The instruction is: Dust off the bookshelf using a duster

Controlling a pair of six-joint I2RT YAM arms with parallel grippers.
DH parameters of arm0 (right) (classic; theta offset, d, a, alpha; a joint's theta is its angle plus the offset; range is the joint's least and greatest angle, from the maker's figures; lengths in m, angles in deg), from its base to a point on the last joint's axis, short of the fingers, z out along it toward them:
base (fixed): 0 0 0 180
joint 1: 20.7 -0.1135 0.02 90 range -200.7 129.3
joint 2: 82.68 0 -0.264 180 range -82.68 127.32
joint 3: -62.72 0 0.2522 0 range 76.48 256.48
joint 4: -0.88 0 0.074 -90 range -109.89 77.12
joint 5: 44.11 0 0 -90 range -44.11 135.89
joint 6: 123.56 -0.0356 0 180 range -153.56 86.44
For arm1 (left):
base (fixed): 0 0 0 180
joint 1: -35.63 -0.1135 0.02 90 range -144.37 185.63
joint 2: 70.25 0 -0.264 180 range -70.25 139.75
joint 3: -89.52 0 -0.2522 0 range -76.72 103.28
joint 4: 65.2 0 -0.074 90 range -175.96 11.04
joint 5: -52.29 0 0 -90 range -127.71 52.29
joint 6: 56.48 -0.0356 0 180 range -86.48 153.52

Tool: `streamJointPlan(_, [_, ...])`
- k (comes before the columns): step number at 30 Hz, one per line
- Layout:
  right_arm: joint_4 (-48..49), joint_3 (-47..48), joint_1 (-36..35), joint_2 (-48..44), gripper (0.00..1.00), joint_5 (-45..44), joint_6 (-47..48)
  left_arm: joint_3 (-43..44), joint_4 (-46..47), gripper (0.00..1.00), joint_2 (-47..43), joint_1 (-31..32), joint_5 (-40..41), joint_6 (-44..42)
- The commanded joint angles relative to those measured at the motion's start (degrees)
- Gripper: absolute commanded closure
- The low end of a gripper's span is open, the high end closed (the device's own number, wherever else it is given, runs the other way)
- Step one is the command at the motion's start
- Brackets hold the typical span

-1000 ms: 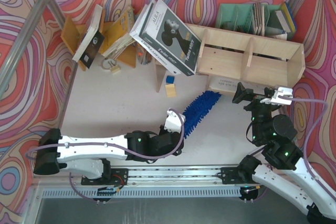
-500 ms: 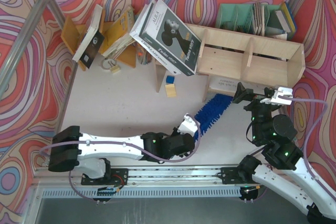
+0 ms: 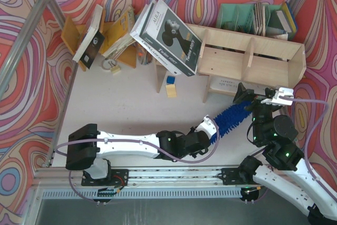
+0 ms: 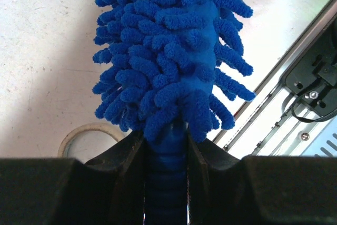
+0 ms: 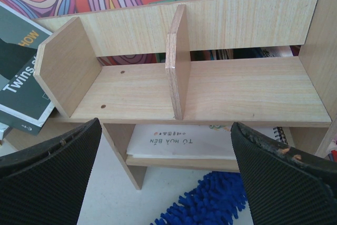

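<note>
Left pincer (image 4: 166,148) is clamped on the duster (image 3: 231,115) at its ribbed handle, the only stiff part, so that's the right hold. The head looks soft, light and floppy; expect it to flex rather than push. It sits angled over the counter (image 3: 126,104), just in front of the bookshelf (image 3: 253,59) lower tier, tip beside the right pincer (image 5: 164,125) — jaws wide, empty.

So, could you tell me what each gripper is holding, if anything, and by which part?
The left gripper is clamped on the duster, gripping its dark blue handle. The right gripper is open and holds nothing.
</note>
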Motion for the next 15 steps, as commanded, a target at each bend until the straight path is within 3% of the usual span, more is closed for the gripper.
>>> streamJointPlan(1, [0.4, -0.4, -0.1, -0.9, 0.01, -0.3, 0.4, -2.2, 2.4, 1.0, -3.2, -0.8, 3.6, 0.8])
streamJointPlan(8, [0.2, -0.2, -0.1, -0.7, 0.01, 0.2, 0.1, -6.5, 3.2, 1.0, -7.2, -2.0, 6.4, 2.7])
streamJointPlan(15, [0.0, -0.3, -0.1, -1.0, 0.01, -0.1, -0.1, -1.5, 5.3, 1.0, -2.6, -2.4, 4.1, -0.2])
